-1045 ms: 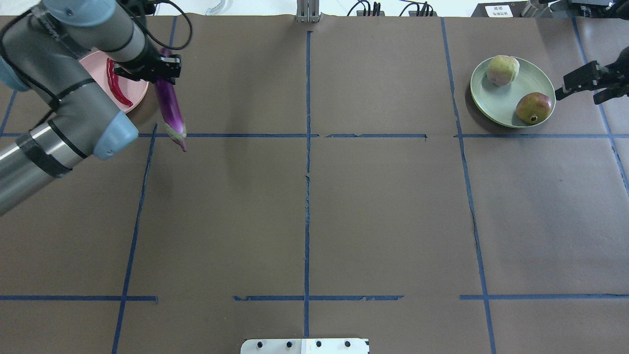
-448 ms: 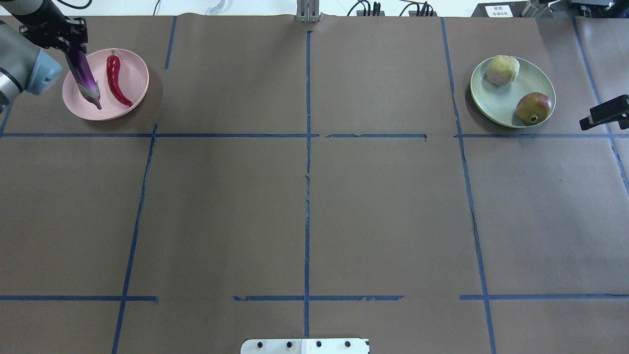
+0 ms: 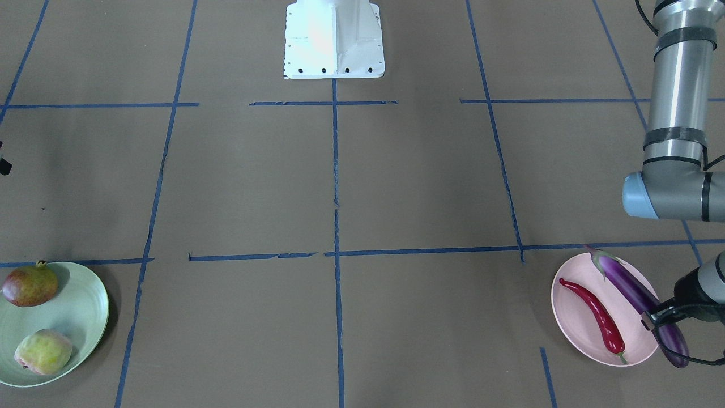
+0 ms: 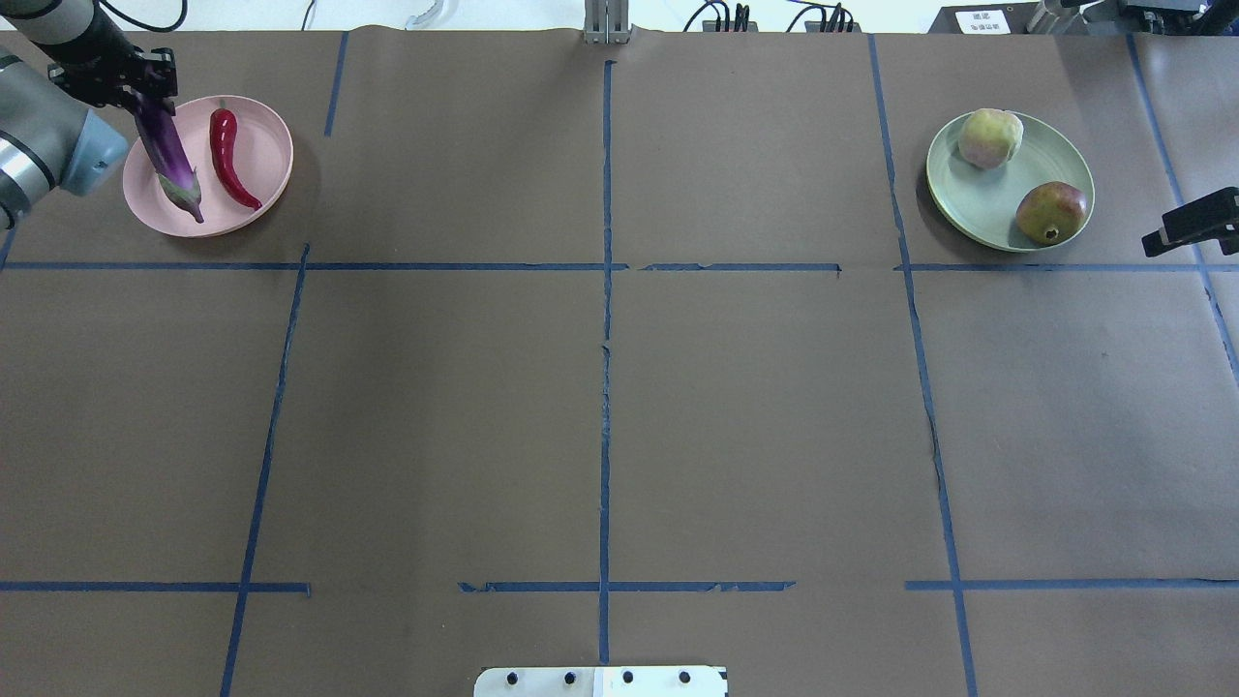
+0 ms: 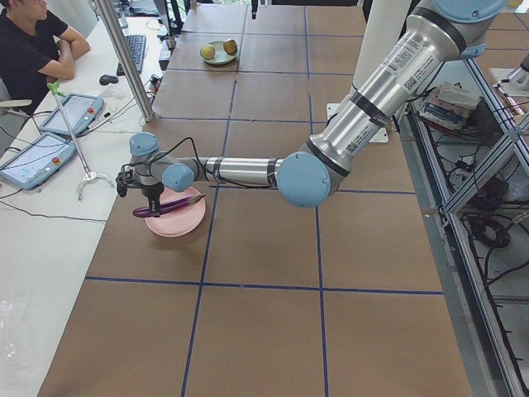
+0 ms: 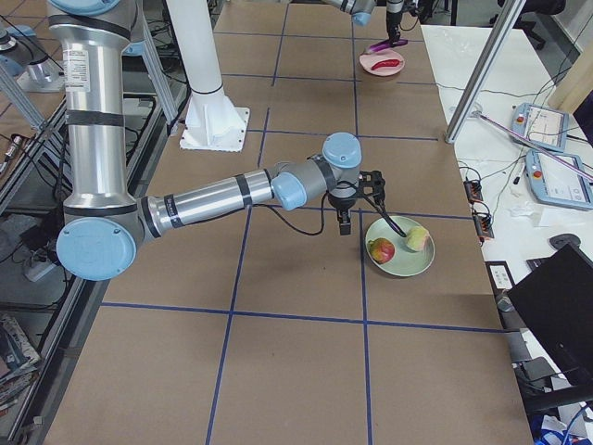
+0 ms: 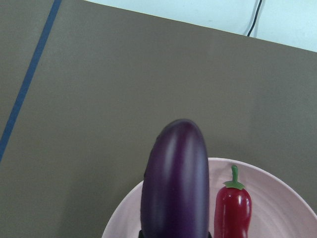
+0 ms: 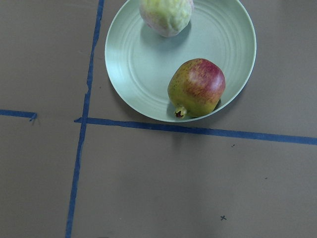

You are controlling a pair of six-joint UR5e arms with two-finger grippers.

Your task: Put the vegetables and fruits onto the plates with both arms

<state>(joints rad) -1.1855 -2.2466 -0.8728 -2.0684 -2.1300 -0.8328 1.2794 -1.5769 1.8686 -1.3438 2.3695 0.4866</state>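
Note:
My left gripper (image 4: 135, 85) is shut on the blunt end of the purple eggplant (image 4: 165, 145). The eggplant slants down over the left part of the pink plate (image 4: 266, 160), its green cap low above the near rim. On that plate, just right of the eggplant, lies the red chili (image 4: 228, 147). At the far right, the green plate (image 4: 987, 208) holds the peach-like fruit (image 4: 990, 137) and the pomegranate (image 4: 1051, 211). Only one black bar of my right gripper (image 4: 1191, 225) shows, right of the green plate and clear of it, but it is open.
Blue tape lines divide the brown table cover into squares. The white base block (image 3: 334, 37) sits at the robot's edge. Along the far edge runs a white bench with tablets (image 5: 70, 112), a metal post (image 5: 124, 58) and a seated person (image 5: 29, 41).
My left arm carried the eggplant from right of the pink plate to over its left part, then edged slightly rightward. My right gripper pulled back from the green plate's rim.

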